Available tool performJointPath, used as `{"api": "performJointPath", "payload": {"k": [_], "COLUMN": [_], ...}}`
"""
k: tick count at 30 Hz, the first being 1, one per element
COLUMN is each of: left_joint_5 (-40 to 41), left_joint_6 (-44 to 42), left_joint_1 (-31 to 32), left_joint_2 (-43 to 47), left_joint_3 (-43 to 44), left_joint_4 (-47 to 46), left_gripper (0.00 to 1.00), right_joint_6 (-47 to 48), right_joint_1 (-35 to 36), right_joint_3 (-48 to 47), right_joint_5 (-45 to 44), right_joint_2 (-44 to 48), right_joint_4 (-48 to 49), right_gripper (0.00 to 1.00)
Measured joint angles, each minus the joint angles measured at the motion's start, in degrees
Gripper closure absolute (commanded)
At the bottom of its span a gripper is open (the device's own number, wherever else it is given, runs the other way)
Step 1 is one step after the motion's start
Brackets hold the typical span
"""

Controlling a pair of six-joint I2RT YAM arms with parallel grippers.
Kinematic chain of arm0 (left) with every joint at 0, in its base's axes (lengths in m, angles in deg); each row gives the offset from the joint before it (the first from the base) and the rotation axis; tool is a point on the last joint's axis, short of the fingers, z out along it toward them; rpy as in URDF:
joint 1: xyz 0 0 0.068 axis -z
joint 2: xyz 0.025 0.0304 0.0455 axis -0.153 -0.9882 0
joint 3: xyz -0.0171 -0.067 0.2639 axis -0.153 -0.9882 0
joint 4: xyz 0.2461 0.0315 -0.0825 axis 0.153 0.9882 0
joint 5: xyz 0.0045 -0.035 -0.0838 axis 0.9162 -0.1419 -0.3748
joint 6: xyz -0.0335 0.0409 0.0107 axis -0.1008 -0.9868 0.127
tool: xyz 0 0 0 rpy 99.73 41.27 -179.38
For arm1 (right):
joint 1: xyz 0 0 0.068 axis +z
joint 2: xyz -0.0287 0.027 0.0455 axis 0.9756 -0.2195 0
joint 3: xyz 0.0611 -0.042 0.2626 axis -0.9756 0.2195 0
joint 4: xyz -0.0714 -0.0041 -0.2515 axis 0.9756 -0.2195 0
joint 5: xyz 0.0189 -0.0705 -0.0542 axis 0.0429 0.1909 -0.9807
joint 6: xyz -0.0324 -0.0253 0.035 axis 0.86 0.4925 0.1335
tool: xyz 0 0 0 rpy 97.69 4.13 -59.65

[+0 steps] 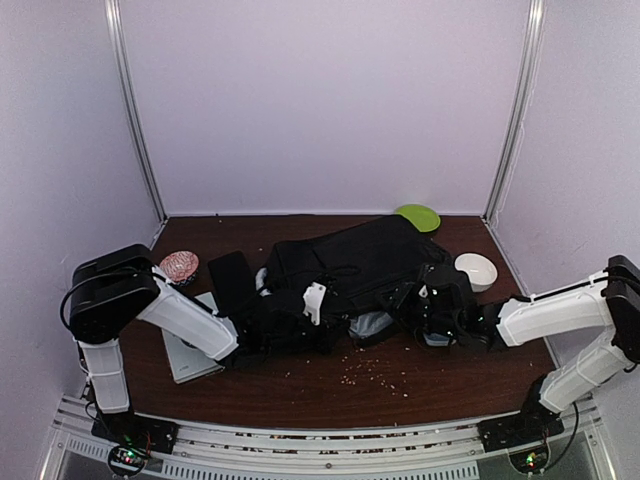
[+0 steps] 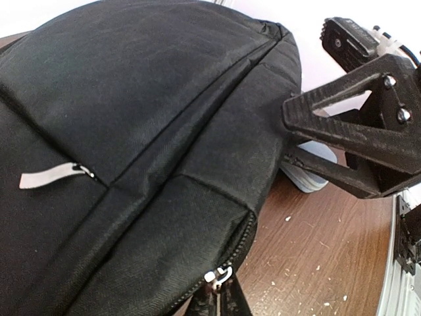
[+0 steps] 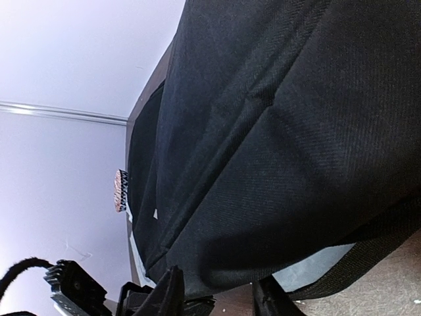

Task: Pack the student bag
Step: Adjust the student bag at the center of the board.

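A brown wooden table (image 1: 400, 395) strewn with crumbs (image 1: 375, 372) stood between plain white walls. A large black backpack (image 1: 360, 250) lay flat at its middle, with a small grey tab (image 2: 52, 176) on its front. The left gripper (image 2: 217, 296) pinched the backpack's zipped edge and the right gripper (image 3: 219, 284) straddled the same edge further right, its grip unclear, while a green plate (image 1: 418, 216) and a white bowl (image 1: 476, 270) sat close behind.

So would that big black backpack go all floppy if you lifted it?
Probably floppy: the big black fabric backpack shows soft creases and slumps on the brown wooden table. Lifting one edge would likely fold it rather than raise it whole. Its woven cloth looks grippy, not slippery.
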Motion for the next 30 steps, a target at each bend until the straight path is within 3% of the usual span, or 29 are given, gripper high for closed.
{"api": "performJointPath", "payload": {"k": [7,19,30], "left_joint_5": [0.35,2.54,5.27], "left_joint_6": [-0.9,-2.56,-7.06], "left_joint_1": [-0.15,-0.15,-0.17], "left_joint_2": [1.44,11.61,22.4], "left_joint_3": [-1.53,-8.2,-9.18], "left_joint_4": [0.07,6.99,26.27], "left_gripper": [1.0,1.0,1.0], "right_joint_6": [0.11,3.96,11.93], "right_joint_1": [0.0,-0.42,-4.96], "right_joint_3": [-0.76,-1.22,-0.57], "right_joint_5": [-0.02,-0.55,-0.48], "right_joint_2": [-0.61,5.18,12.7], "right_joint_4": [-2.51,-9.77,-19.74], "right_gripper": [1.0,1.0,1.0]}}
